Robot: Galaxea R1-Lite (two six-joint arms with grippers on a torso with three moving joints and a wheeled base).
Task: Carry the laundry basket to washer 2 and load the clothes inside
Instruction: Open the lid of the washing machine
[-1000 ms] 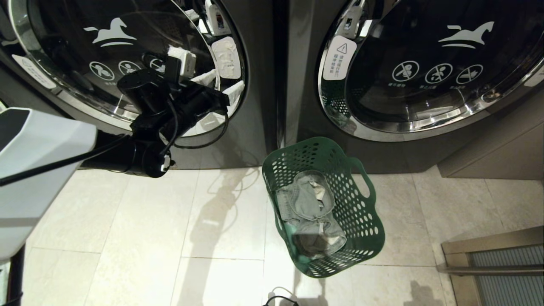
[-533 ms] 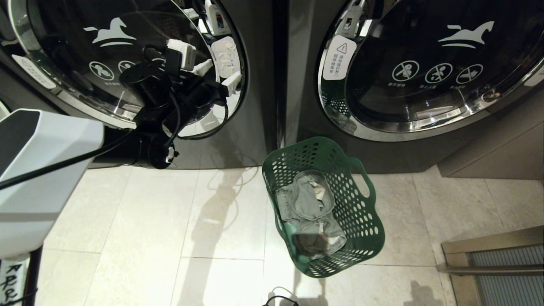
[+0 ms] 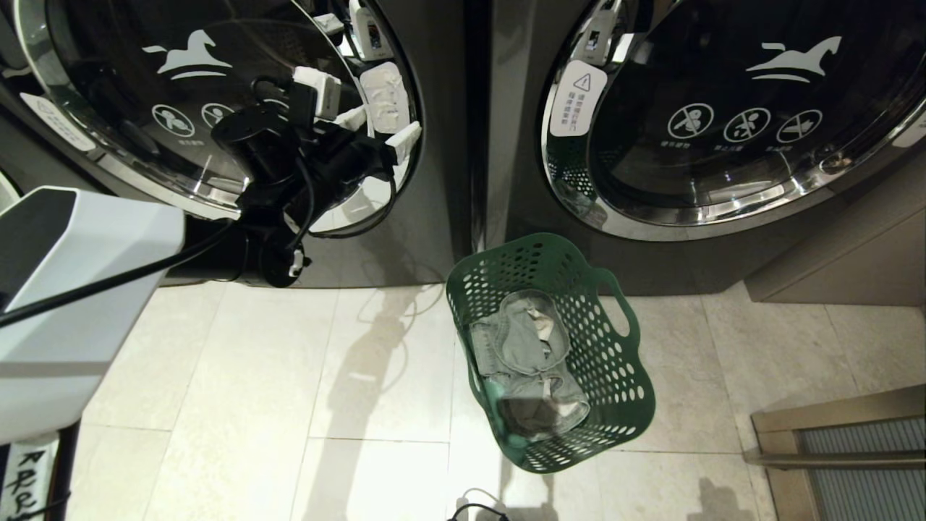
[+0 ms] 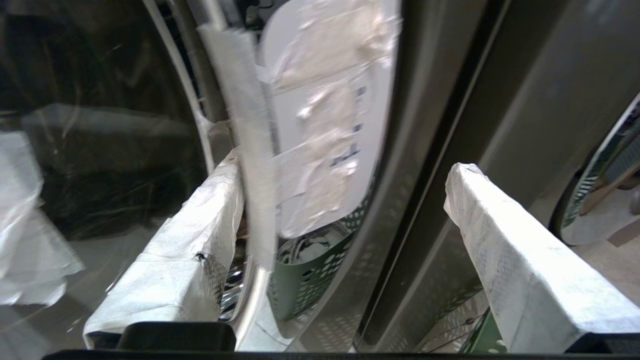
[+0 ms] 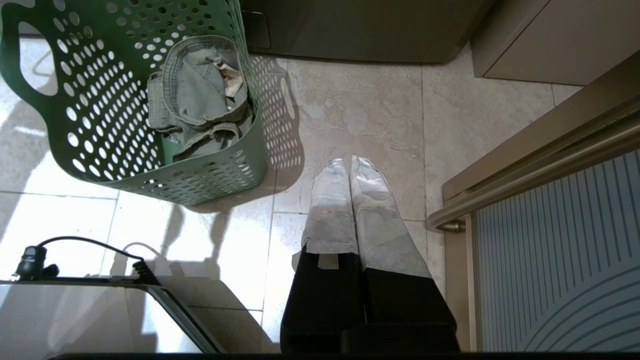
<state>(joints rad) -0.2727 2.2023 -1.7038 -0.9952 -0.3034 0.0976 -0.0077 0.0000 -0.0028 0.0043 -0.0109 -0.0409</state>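
While the green laundry basket (image 3: 550, 347) of clothes (image 3: 524, 358) waits on the floor, the door comes first.
Beyond, the left gripper (image 3: 380, 130), spread wide and empty, straddles the left washer door (image 3: 181, 94) edge; the right gripper (image 5: 350, 170) hangs closed.

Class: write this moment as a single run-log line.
left end effector: open at left washer door edge | right end effector: shut, parked | basket: floor, jeans inside

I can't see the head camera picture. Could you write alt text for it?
The robot's left gripper, fingers open, reaches to the right edge of the left washer door. A green laundry basket holding grey clothes stands on the tiled floor in front of two closed front-loading washers.
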